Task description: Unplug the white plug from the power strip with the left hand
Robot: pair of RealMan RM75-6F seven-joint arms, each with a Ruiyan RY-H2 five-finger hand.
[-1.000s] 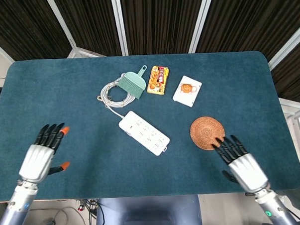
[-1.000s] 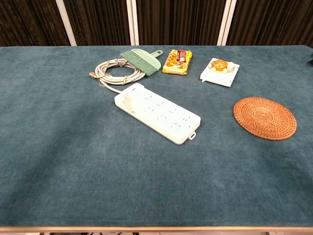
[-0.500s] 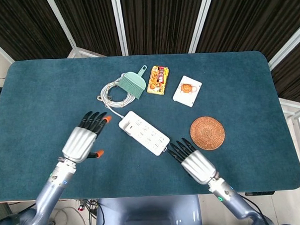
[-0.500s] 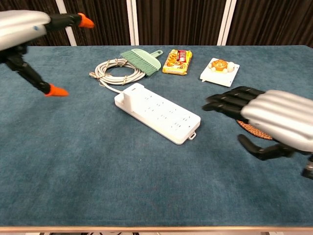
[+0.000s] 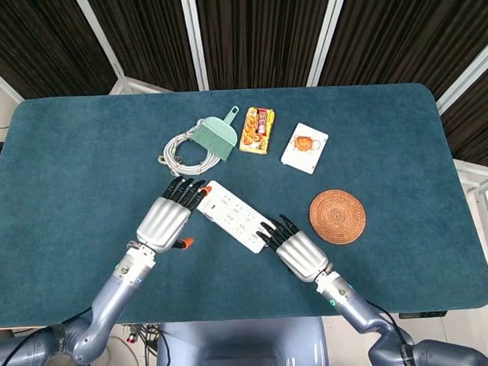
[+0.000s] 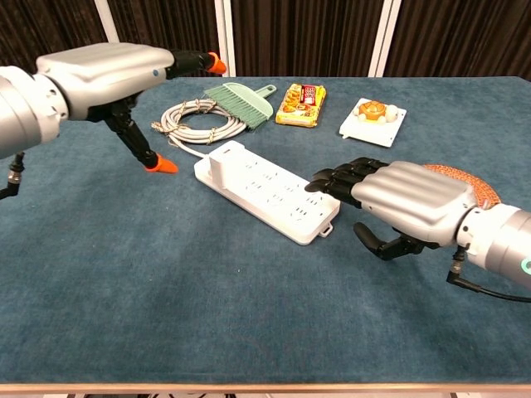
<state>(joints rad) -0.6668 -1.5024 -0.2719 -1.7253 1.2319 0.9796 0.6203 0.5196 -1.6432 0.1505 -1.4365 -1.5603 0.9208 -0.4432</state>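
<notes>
A white power strip (image 5: 236, 217) (image 6: 267, 190) lies slantwise mid-table. The white plug (image 6: 218, 165) stands in its far-left end; my left hand hides it in the head view. My left hand (image 5: 168, 219) (image 6: 112, 69) hovers open above and left of that end, fingers stretched over it, thumb pointing down beside the strip, touching nothing. My right hand (image 5: 292, 251) (image 6: 406, 203) is open at the strip's near-right end, fingertips reaching its edge. The strip's grey cord (image 5: 180, 153) (image 6: 192, 122) lies coiled behind it.
Behind the strip lie a green hand brush (image 5: 216, 135) (image 6: 241, 103), a yellow snack packet (image 5: 257, 130) (image 6: 301, 104) and a white card with a toy (image 5: 305, 147) (image 6: 373, 120). A round woven coaster (image 5: 338, 216) (image 6: 465, 180) sits right of the strip, partly behind my right hand.
Both hands have moved in from the table's near edge to the strip: the left now over the plug end, the right at the opposite end. The strip has not moved.
</notes>
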